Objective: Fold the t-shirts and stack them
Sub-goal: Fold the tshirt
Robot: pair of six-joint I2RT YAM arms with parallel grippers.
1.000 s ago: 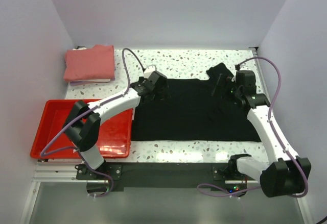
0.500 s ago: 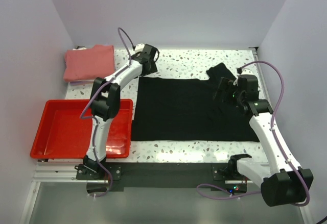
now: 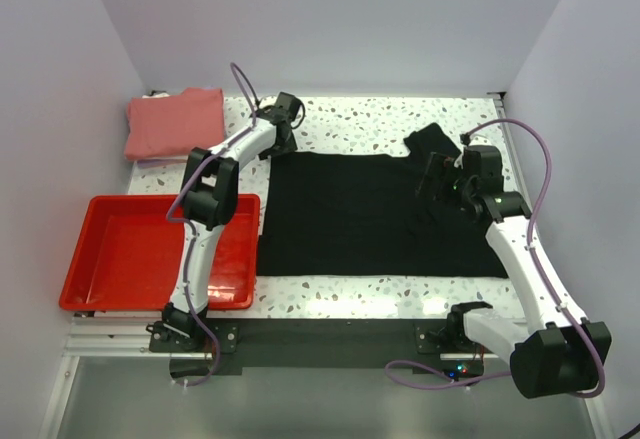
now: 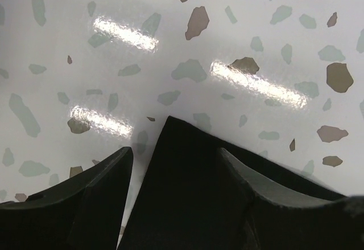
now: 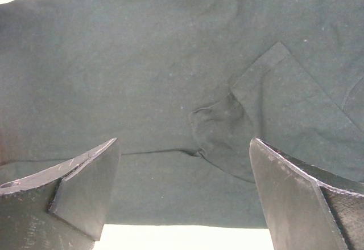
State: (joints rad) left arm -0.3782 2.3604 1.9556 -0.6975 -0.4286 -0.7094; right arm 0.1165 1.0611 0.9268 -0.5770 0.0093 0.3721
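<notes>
**Black T-shirt [image 3: 370, 214] spread flat between two robot hands**

The shirt lies open and flat across the middle of the speckled tabletop [image 3: 350, 119], with its right sleeve rumpled at the far right. The left hand [image 4: 173, 159] is at the shirt's far left corner. Its fingers [image 4: 102, 193] stand apart on either side of the pointed tip of cloth and are not pressed onto it. The right hand [image 5: 185, 204] hangs over the cloth near the right sleeve, jaws spread wide and holding nothing. A salmon-pink T-shirt [image 3: 175, 124], folded to a rectangle, rests at the far left corner of the tabletop, well apart from the black one. A red tray [image 3: 75, 279] sits at the near left, just beside the black shirt's left edge.
</notes>
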